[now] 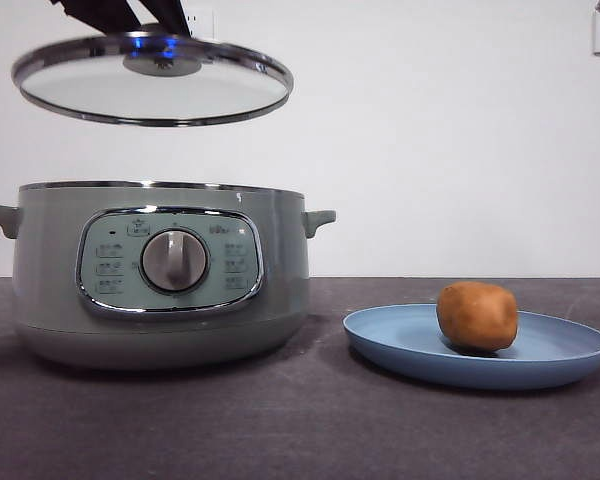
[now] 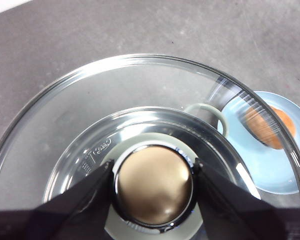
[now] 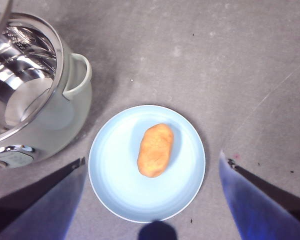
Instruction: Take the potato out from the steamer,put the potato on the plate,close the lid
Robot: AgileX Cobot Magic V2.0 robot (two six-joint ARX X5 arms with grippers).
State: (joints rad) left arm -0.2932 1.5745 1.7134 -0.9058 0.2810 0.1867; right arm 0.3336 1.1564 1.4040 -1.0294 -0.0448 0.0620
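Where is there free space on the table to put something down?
Bare tabletop lies beyond the plate and in front of the steamer. The gap between them is narrow. The potato occupies the plate's middle; the left gripper holds the lid above the steamer.

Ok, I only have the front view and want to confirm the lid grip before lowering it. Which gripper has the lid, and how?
Observer: The left gripper is shut on the knob of the lid, one jaw on each side.
Operator: Is the lid over the steamer?
Observer: Roughly. Through the glass I see the steamer and its handle beneath, though I can't judge the centring.
Operator: And the right gripper?
Observer: The right gripper is open and empty, above the plate.
Operator: Is the potato well inside the plate?
Observer: Yes, the potato lies near the plate's middle, clear of the rim all round.
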